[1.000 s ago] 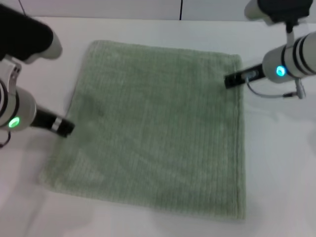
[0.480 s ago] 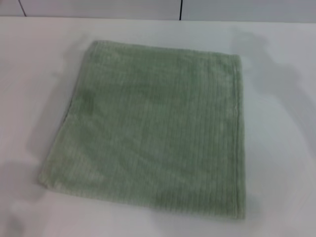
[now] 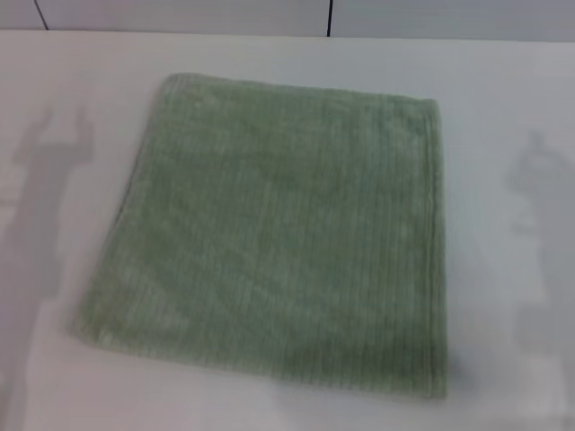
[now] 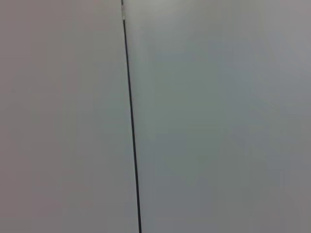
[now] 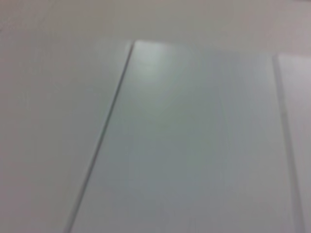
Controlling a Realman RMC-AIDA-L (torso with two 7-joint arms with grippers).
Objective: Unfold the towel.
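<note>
The pale sage-green towel (image 3: 278, 242) lies spread flat on the white table (image 3: 503, 296) in the head view, roughly square, with ribbed lines and hemmed edges. Neither gripper shows in any view. Only faint arm shadows fall on the table to the left and right of the towel. Both wrist views show only plain pale panels with a dark seam, and no towel.
The white table reaches on all sides of the towel. A wall with a dark vertical seam (image 3: 330, 18) runs along the table's far edge. The left wrist view shows a dark seam (image 4: 131, 126) between pale panels.
One second ago both arms were at the towel's left and right edges. They have since left the head view. The towel lies as before.
</note>
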